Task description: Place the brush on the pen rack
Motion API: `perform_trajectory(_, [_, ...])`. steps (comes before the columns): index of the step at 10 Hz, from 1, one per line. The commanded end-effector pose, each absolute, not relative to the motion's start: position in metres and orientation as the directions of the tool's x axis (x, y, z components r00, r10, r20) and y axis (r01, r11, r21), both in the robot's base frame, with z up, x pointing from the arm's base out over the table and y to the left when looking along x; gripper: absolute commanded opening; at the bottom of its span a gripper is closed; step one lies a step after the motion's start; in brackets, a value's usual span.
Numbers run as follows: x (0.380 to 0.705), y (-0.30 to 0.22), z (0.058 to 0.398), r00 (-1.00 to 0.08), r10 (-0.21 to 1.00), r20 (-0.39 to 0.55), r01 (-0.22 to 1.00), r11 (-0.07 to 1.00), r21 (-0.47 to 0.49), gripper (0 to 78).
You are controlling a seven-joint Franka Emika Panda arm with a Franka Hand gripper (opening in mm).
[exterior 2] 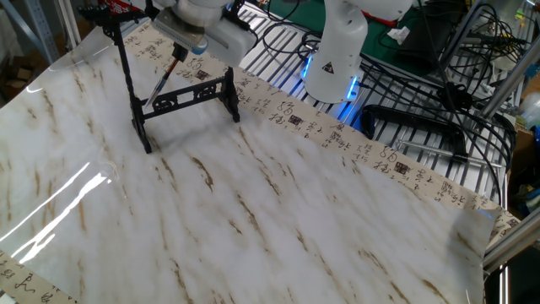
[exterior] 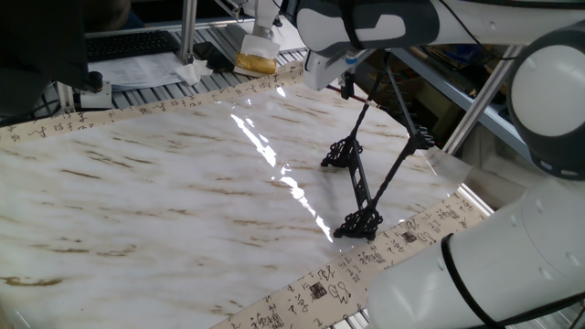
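The black pen rack [exterior 2: 190, 95] stands at the far left of the marble sheet, two thin posts [exterior 2: 126, 72] rising from it. In one fixed view the pen rack [exterior: 359, 187] shows as slim rods between two scrolled feet. My gripper [exterior 2: 179, 49] hangs just above the rack, its fingers closed on the upper end of the brush [exterior 2: 162, 82]. The thin dark shaft slants down and to the left, in front of the rack's rods. From the opposite side my gripper [exterior: 345, 71] is mostly covered by the white arm, and the brush is hard to make out there.
A printed paper strip [exterior 2: 337, 139] borders the marble sheet [exterior: 183, 183]. The white robot base [exterior 2: 337, 51] and cables stand behind it. A yellow object [exterior: 256, 62] and a keyboard [exterior: 132, 44] lie beyond the far edge.
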State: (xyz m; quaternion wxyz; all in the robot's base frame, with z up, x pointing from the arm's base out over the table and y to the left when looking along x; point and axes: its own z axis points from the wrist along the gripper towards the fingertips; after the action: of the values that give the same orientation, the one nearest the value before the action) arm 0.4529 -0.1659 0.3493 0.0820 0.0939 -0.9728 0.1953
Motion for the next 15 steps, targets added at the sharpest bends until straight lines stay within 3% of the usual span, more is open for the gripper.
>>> perform_trajectory(1, [0.454,-0.166,0.350,-0.973,-0.161,0.163,-0.211,0.905,-0.368,1.2])
perform_trajectory(15, [0.465,-0.161,0.352,-0.973,-0.127,0.190,-0.192,0.906,-0.377,1.2])
